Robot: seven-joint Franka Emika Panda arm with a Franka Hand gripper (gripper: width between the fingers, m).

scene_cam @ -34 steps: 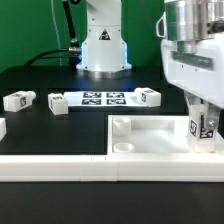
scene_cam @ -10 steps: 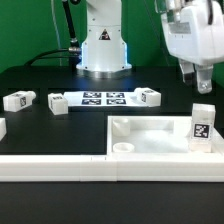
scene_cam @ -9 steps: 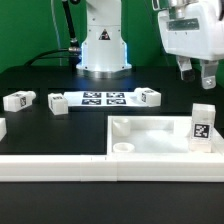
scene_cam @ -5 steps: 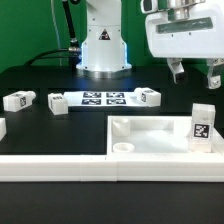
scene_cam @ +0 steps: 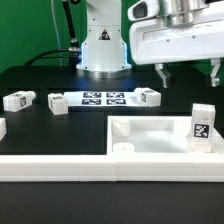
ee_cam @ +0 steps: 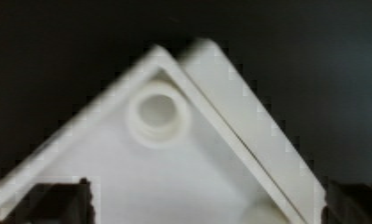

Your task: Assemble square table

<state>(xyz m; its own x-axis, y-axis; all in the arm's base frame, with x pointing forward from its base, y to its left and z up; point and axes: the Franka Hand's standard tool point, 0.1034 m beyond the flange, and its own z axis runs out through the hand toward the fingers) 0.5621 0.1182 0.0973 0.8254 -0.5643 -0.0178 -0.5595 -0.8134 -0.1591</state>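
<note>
White plastic legs lie loose on your black counter [scene_cam: 60,130]: the first leg [scene_cam: 17,100] and second leg [scene_cam: 57,103] left of the marker board [scene_cam: 103,98], the third leg [scene_cam: 149,96] just right of it. Further right, the square top [scene_cam: 160,140] carries one upright leg [scene_cam: 203,125] at its right corner. Your tool [scene_cam: 188,72] hangs above, spread and empty, so I judge most legs remain.

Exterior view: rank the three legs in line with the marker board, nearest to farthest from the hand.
1. First leg: at the marker board's end on the exterior view's right, nearest the hand.
2. Second leg: at the board's other end.
3. Third leg: farthest toward the exterior view's left.
</note>
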